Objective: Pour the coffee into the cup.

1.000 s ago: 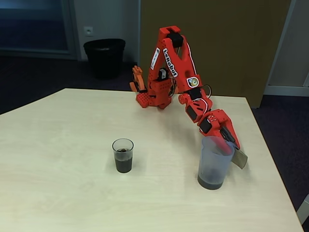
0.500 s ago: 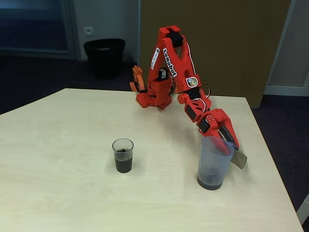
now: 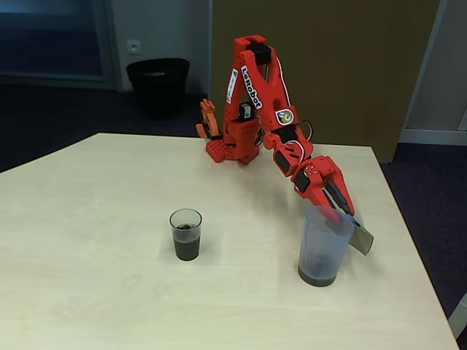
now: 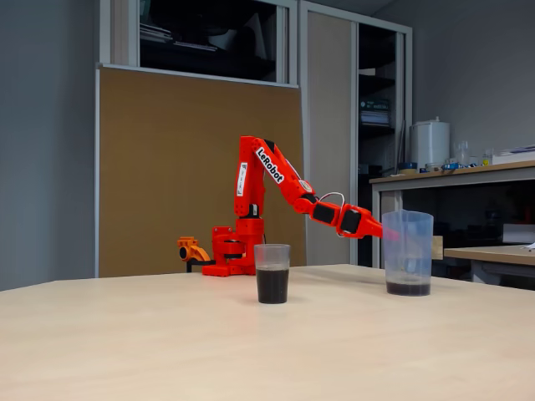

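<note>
**Arm drawn back slightly at the jug; pour appears done**

Compared with a second ago, the upper arm is seen more upright and the hand (image 3: 349, 216) is drawn back slightly, no higher, at the taped handle (image 3: 361, 239) of the jug (image 3: 321, 248). The jug itself is unchanged in place, upright on the table (image 3: 87, 292). Whether the hand is clenched on the handle or already released cannot be told; the fingertips are hidden behind the jug's rim in both fixed views.

The cup (image 3: 186, 234) stands upright near the table's middle, well apart from the jug. It is roughly half filled with the coffee (image 4: 272, 285), dark and almost black through the clear wall. A shallow dark layer is also noted at the jug's bottom (image 4: 408, 287).

Judgement: pouring looks complete, jug set down, with the arm probably letting go or retreating
</note>
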